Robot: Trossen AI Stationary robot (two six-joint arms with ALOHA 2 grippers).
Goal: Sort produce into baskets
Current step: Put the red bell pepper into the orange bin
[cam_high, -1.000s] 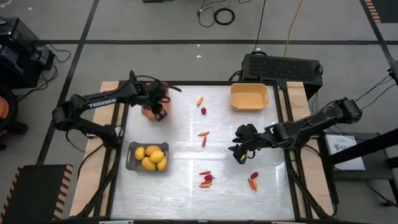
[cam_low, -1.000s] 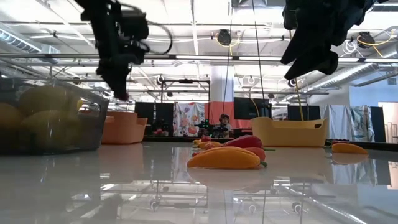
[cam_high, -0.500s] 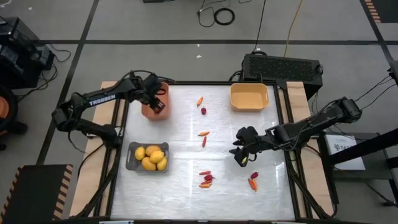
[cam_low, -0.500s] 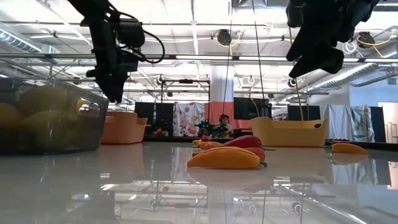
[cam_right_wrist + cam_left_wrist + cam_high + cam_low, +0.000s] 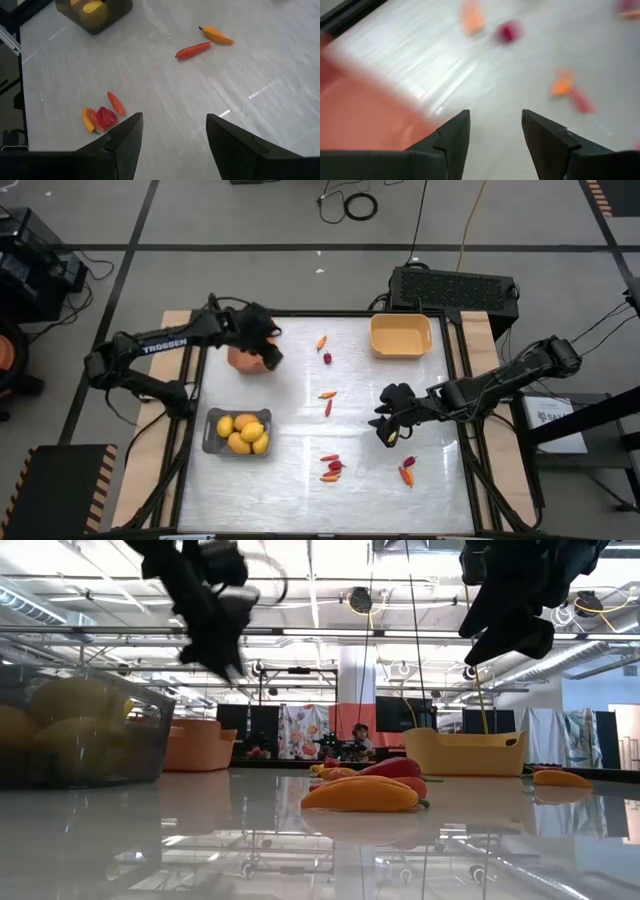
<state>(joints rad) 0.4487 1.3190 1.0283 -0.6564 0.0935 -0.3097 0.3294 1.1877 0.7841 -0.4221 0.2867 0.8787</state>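
Note:
My left gripper (image 5: pixel 270 354) (image 5: pixel 495 131) hangs open and empty at the right rim of the salmon-orange basket (image 5: pixel 240 359) (image 5: pixel 360 112). My right gripper (image 5: pixel 388 428) (image 5: pixel 175 134) hovers open and empty above the table's right half. The grey basket (image 5: pixel 212 442) holds several yellow fruits (image 5: pixel 243 432). The yellow-orange basket (image 5: pixel 400 336) stands at the far right. Loose produce lies on the table: an orange pepper (image 5: pixel 321 342) and a red piece (image 5: pixel 327 359) far off, an orange (image 5: pixel 327 394) and a red pepper (image 5: pixel 328 408) in the middle, a cluster (image 5: pixel 331 469) (image 5: pixel 101 118) near the front, and three more pieces (image 5: pixel 407 470).
Wooden side rails (image 5: pixel 482 350) frame the white table. A black box (image 5: pixel 455 288) sits beyond the far edge. The low view shows the peppers (image 5: pixel 362 792) lying in front, with the grey basket (image 5: pixel 75 735) close at the left.
My left gripper has swung from over the salmon-orange basket toward the table's right, to the basket's right rim, rising a little and tipping more toward level. My right gripper has kept still.

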